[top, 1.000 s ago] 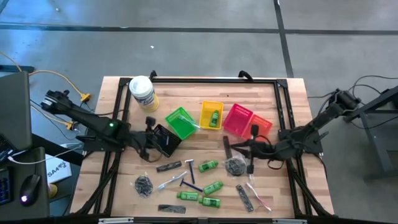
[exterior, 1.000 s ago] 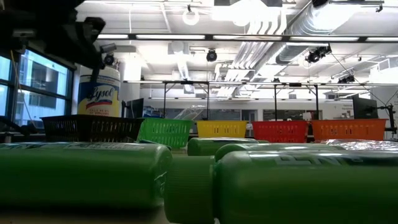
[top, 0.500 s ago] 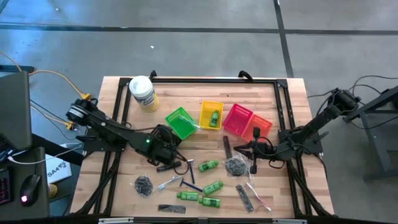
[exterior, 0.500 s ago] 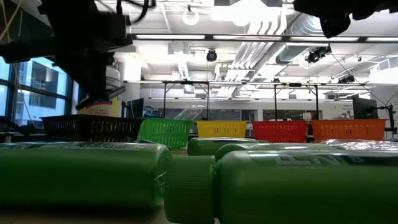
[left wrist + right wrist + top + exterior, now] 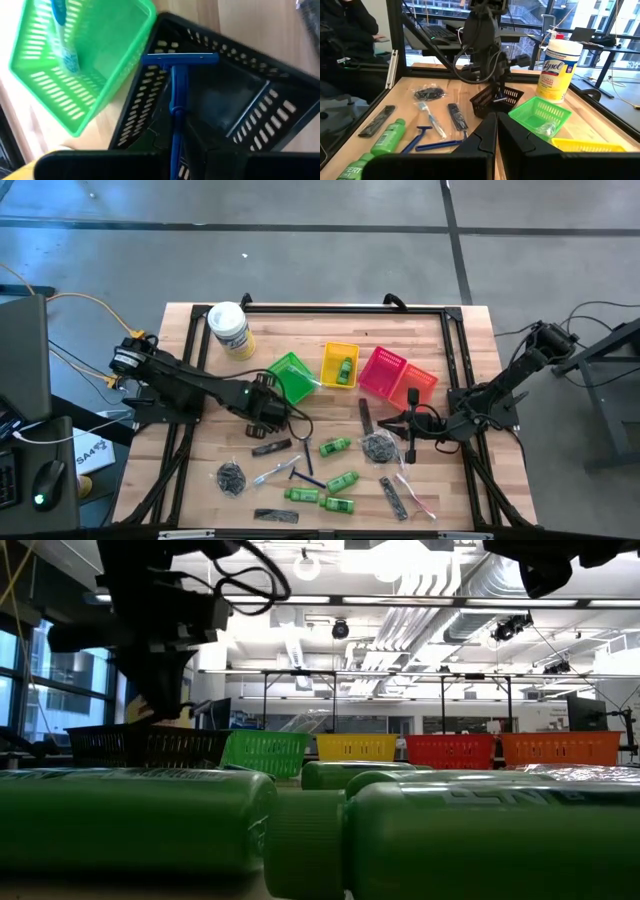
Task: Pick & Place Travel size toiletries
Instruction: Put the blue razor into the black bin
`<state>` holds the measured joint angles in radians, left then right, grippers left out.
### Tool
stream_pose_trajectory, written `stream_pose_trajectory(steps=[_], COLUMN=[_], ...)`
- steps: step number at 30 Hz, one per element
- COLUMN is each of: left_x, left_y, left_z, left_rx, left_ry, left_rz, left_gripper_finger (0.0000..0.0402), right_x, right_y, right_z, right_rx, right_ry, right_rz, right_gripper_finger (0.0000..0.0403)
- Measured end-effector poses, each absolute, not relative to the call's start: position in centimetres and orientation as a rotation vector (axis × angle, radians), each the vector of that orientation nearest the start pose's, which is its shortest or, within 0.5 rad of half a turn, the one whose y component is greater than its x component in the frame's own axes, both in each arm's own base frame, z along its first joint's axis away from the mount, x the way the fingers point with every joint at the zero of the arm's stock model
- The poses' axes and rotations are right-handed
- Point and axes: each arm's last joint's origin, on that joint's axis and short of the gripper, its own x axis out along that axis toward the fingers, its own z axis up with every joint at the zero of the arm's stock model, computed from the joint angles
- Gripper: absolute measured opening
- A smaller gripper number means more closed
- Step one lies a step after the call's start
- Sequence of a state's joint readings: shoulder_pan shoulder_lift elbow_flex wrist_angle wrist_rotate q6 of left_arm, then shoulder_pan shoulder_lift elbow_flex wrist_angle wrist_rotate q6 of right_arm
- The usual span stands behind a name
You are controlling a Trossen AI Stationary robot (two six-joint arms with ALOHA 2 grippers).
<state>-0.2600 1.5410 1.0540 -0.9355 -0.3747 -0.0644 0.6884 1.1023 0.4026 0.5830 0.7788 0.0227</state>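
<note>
**Razor held over black basket by L arm**

Holding a blue-handled plastic razor (image 5: 175,95) by its handle, the left gripper (image 5: 175,150) is seen closed tight on it, w/ the razor's head poised above the black slotted plastic basket (image 5: 235,95). That basket is tilted and lies just beside the bright green slotted basket (image 5: 291,376), in which a clear-wrapped toothbrush (image 5: 62,35) is seen in the left wrist view. In the high view the left gripper (image 5: 283,412) is placed near the table's middle, over the black basket.

The right gripper (image 5: 409,423) is held above the wood table (image 5: 460,340), near the dark scrunched mesh bundle (image 5: 377,445); its fingers (image 5: 482,135) are pressed together w/ nothing between them.

A small green bottle (image 5: 345,368) is seen inside the yellow basket (image 5: 339,349). The pink-red basket (image 5: 381,370) and orange basket (image 5: 420,383) are set beside it.

The other toiletries are spread on the table's near half: green mini bottles (image 5: 340,481), two more blue razors (image 5: 306,477), two wrapped toothbrushes (image 5: 268,473), flat black combs (image 5: 392,497) and a second mesh bundle (image 5: 231,478).

The white-lidded tub w/ yellow label (image 5: 230,329) is stood at the far left corner.
</note>
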Motion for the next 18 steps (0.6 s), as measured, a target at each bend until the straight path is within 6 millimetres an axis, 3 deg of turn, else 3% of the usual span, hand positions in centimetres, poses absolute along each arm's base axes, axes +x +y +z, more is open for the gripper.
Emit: stream_pose_trajectory(steps=[8,18], left_x=[25.7,25.6], left_y=[-5.8,-5.8], left_z=[19.6,19.1], left_rx=[0.351,0.346], left_ry=[1.381,1.379], left_rz=[0.14,0.134], left_gripper_finger=[0.0017,0.0017], right_x=[17.9,17.9], right_y=[12.0,12.1], right_z=[21.7,21.7], right_rx=[-0.055,-0.055], right_ry=[0.085,0.086], right_rz=[-0.092,-0.092], right_gripper_finger=[0.0007,0.0007])
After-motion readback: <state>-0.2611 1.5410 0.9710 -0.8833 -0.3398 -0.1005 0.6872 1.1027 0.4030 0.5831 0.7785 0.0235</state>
